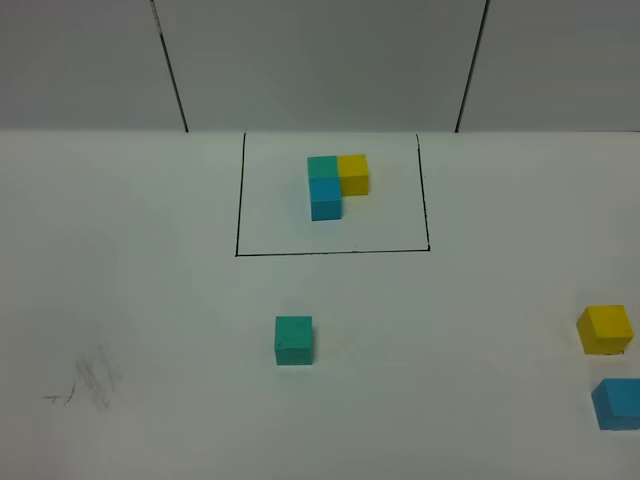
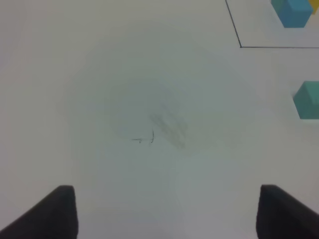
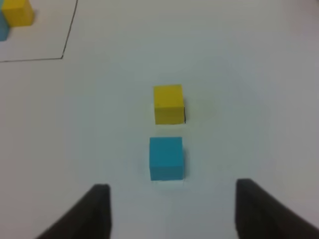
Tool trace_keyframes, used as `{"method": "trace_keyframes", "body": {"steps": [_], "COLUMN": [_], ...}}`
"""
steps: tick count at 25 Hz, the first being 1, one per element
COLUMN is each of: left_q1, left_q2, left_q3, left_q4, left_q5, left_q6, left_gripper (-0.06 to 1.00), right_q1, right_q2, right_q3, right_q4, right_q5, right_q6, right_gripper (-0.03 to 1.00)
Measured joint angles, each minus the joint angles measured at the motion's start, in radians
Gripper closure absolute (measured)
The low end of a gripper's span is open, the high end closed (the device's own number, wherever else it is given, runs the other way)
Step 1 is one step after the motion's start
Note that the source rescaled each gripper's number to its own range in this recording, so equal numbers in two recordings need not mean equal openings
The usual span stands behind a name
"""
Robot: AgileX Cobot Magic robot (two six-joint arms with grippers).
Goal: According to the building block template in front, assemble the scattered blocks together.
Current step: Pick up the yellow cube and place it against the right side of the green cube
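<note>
The template [image 1: 333,184] is an L of joined teal-green, yellow and sky-blue cubes inside a black drawn rectangle at the back middle. A loose teal-green cube [image 1: 293,339] sits in front of the frame; it shows at the edge of the left wrist view [image 2: 308,99]. A loose yellow cube [image 1: 604,329] and a loose sky-blue cube [image 1: 617,403] sit close together at the right edge. In the right wrist view the sky-blue cube [image 3: 166,158] lies just ahead of my open right gripper [image 3: 169,209], the yellow cube [image 3: 168,103] beyond it. My left gripper [image 2: 167,211] is open over bare table.
The white table [image 1: 150,280] carries a faint pencil smudge [image 1: 90,382] at front left, also in the left wrist view [image 2: 167,128]. A grey panelled wall [image 1: 320,60] stands behind the table. Neither arm shows in the exterior view.
</note>
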Motion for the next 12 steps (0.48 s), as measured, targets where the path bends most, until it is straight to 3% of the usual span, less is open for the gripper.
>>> {"method": "trace_keyframes", "body": {"steps": [3, 4, 7, 12], "left_q1": [0.000, 0.000, 0.000, 0.000], "left_q2": [0.000, 0.000, 0.000, 0.000], "left_q3": [0.000, 0.000, 0.000, 0.000], "left_q4": [0.000, 0.000, 0.000, 0.000], "left_q5": [0.000, 0.000, 0.000, 0.000], "left_q6": [0.000, 0.000, 0.000, -0.001], "left_gripper": [0.35, 0.35, 0.35, 0.35], "right_q1": [0.000, 0.000, 0.000, 0.000], "right_q2": [0.028, 0.050, 0.146, 0.387], "right_q3": [0.000, 0.000, -0.012, -0.073], "right_q4": [-0.004, -0.005, -0.007, -0.008], "right_q5": [0.000, -0.001, -0.023, -0.162], "right_q6": [0.003, 0.005, 0.015, -0.006], "right_gripper": [0.12, 0.06, -0.01, -0.03]}}
